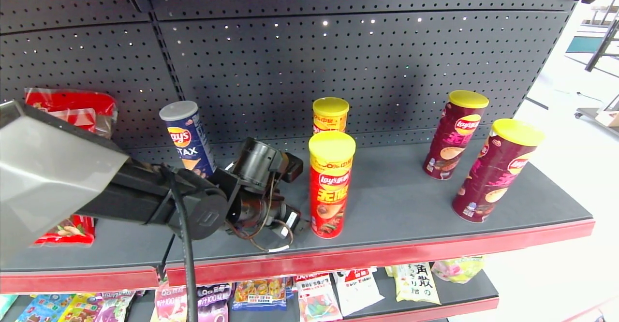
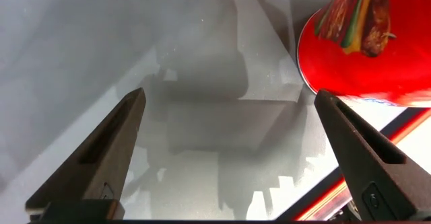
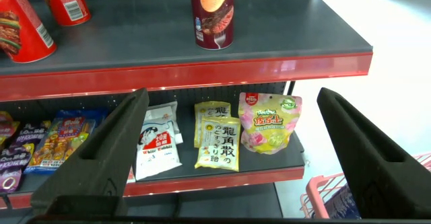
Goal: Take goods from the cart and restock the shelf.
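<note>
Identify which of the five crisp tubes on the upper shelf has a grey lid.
The blue tube, leftmost of the five. The red tubes and maroon tubes all have yellow lids.

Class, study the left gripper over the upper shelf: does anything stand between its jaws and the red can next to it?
Nothing visible does. The left gripper has its jaws open over bare shelf, and the red can stands just beyond one jaw, only shelf surface between.
</note>
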